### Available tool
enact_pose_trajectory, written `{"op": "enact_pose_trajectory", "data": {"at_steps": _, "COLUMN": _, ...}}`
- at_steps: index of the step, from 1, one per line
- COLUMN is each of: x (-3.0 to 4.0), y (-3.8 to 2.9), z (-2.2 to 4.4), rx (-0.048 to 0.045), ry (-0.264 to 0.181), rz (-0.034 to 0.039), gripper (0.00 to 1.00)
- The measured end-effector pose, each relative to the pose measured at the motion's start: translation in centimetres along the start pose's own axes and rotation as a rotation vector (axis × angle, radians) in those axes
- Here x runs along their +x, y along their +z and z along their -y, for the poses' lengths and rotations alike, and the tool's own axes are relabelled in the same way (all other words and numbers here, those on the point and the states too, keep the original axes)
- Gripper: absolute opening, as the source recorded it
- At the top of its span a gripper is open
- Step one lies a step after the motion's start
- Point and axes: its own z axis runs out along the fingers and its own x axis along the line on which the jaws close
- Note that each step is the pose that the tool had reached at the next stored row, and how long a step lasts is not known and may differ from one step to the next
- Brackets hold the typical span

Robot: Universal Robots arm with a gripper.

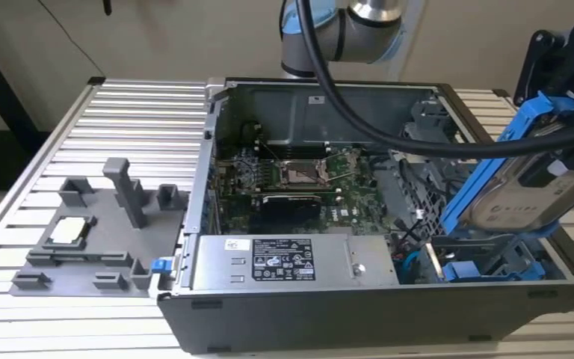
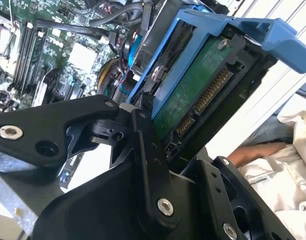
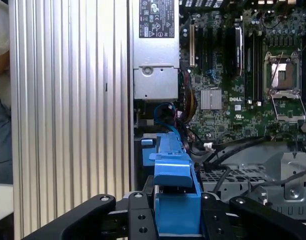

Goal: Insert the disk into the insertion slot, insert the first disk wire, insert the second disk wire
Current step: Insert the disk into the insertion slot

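Note:
The disk [image 1: 514,196], silver-grey in its bright blue carrier [image 1: 511,134], hangs tilted on edge over the front corner of the open computer case at the exterior view's right. My gripper [image 1: 564,138] is shut on it. Just below it sits the insertion slot [image 1: 481,265], a bay edged with blue plastic tabs. In the second wrist view the disk's green circuit board [image 2: 200,87] and connector row face the camera, with a black finger [image 2: 143,127] pressed on the carrier's edge. In the first wrist view the blue carrier [image 3: 174,197] is clamped between both fingers [image 3: 137,220].
A grey power-supply box [image 1: 272,262] lies along the case front, the motherboard [image 1: 297,176] behind it. Black cables [image 3: 233,145] and a blue one [image 3: 163,112] run beside the perforated cage [image 3: 243,175]. A grey fixture [image 1: 98,232] stands on the slatted table [image 1: 137,120]. A person's sleeve [image 2: 278,165] is close by.

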Motion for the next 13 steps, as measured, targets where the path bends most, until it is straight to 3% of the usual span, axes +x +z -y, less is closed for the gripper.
{"op": "enact_pose_trajectory", "data": {"at_steps": 13, "x": 0.05, "y": 0.92, "z": 0.21, "rx": -0.002, "ry": -0.006, "rz": 0.0007, "gripper": 0.33}}
